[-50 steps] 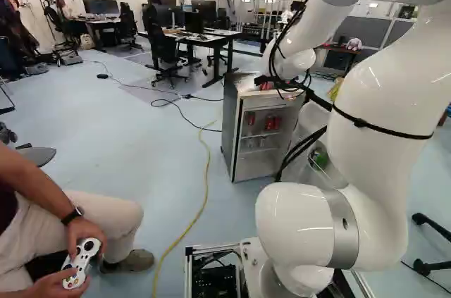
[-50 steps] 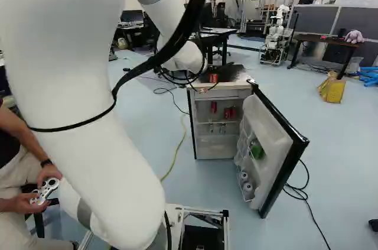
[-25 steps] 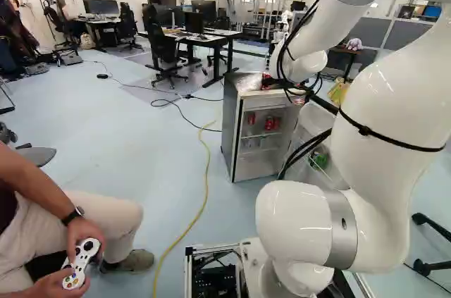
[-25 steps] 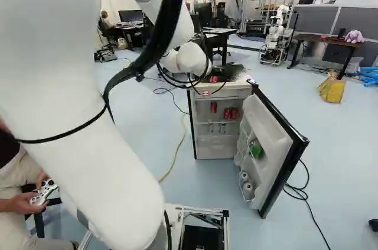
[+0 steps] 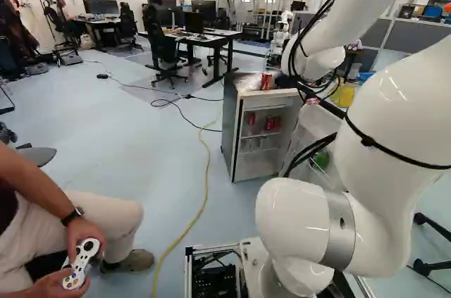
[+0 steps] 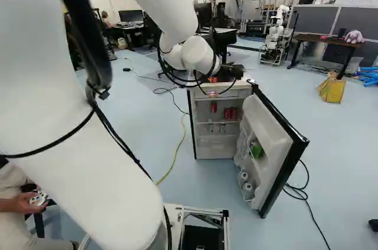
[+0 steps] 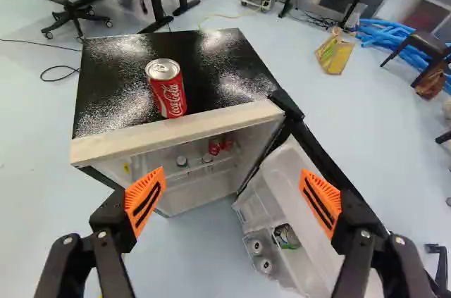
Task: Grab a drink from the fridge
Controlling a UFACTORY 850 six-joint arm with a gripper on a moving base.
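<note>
desk: light-topped table (image 5: 211, 39) with monitors and an office chair (image 5: 162, 51), behind and left of the fridge in the left base view.
floor: yellow cable (image 5: 205, 192) running up toward the fridge.
fridge: dark top, door swung open; cabinet (image 5: 231, 125) upright on the floor.
shelf drinks: red cans (image 6: 230, 113) standing inside; pale containers (image 6: 222, 128) lower down, probably cans, small in view.
top drink: red can (image 7: 168, 94) upright on the fridge top, ahead of the fingers and apart from them.
gripper (image 6: 235, 71): mostly behind the wrist in the base view; in the wrist view, fingers spread wide, grasping nothing.
door: inner side (image 6: 269, 126) has racks with a green item (image 6: 257, 149) and, below, two cans (image 6: 247, 188).
bag: yellow (image 6: 332, 90), on floor well beyond the door.
</note>
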